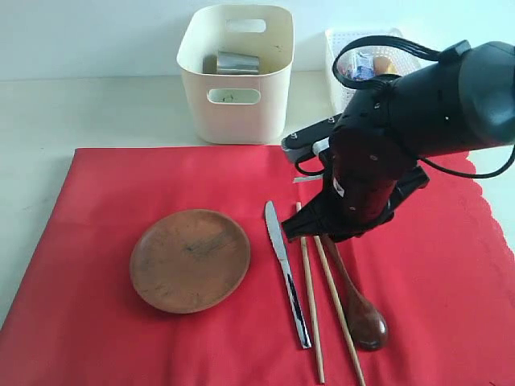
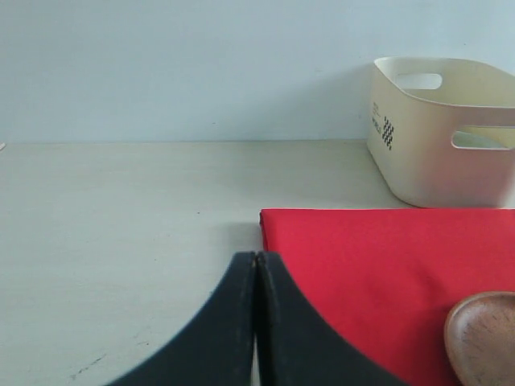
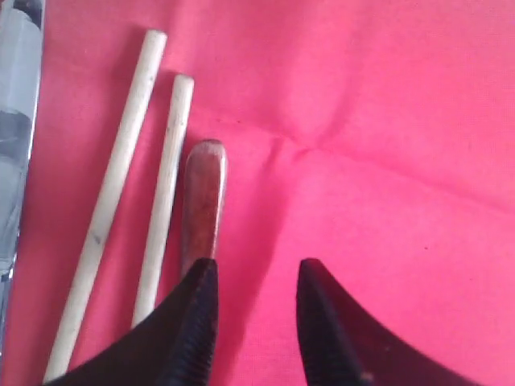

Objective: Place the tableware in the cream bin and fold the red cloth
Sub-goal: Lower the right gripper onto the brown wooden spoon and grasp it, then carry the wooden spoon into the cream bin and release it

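The red cloth (image 1: 105, 185) lies spread on the table. On it rest a round brown plate (image 1: 190, 259), a silver knife (image 1: 286, 273), two wooden chopsticks (image 1: 311, 305) and a dark wooden spoon (image 1: 366, 322). A steel cup (image 1: 237, 62) sits inside the cream bin (image 1: 235, 76) behind the cloth. My right gripper (image 3: 257, 269) hovers open just above the cloth, one finger over the spoon handle (image 3: 203, 201), nothing between the jaws; the chopsticks (image 3: 165, 185) lie beside it. My left gripper (image 2: 257, 256) is shut and empty, near the cloth's corner (image 2: 386, 265).
A white lattice basket (image 1: 354, 48) with food items stands to the right of the cream bin. The right arm (image 1: 418, 112) reaches over the cloth's right half. The bare pale table (image 2: 121, 209) stretches to the left of the cloth.
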Tool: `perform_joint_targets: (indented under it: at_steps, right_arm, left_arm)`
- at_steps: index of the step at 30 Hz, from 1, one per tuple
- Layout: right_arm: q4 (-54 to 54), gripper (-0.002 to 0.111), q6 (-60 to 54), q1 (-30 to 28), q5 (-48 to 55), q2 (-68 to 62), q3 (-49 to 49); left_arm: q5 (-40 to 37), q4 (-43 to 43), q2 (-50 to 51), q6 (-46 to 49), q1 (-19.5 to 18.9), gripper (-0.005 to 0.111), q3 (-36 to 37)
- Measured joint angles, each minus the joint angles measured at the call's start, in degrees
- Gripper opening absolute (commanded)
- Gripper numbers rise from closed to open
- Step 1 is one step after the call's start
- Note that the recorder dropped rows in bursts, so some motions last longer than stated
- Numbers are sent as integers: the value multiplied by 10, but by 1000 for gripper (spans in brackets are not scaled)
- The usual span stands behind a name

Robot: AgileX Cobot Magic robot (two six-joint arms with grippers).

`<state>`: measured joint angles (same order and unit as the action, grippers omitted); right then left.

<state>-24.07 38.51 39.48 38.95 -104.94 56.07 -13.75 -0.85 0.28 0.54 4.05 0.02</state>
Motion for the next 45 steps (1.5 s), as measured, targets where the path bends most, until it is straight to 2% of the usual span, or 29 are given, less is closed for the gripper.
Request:
perform_joint_targets:
  at_steps: [10,18,21,25,36,45]
  right_arm:
    - [36,34,-19,0,-8,-38,2]
    - [44,27,-28,0,-14,-47,2]
    - [47,21,-30,0,-18,-47,2]
    - [49,1,-32,0,-30,-47,-4]
    - [42,0,-32,0,-11,-13,-11]
    - [-46,0,-32,0,-1,80,53]
  left_arm:
    - [0,0,0,0,0,1,0]
    - [0,0,0,0,0,1,0]
    - [0,0,0,0,0,1,0]
    - [0,0,0,0,0,1,0]
    - [0,0,0,0,0,1,0]
    - [0,0,0,0,0,1,0]
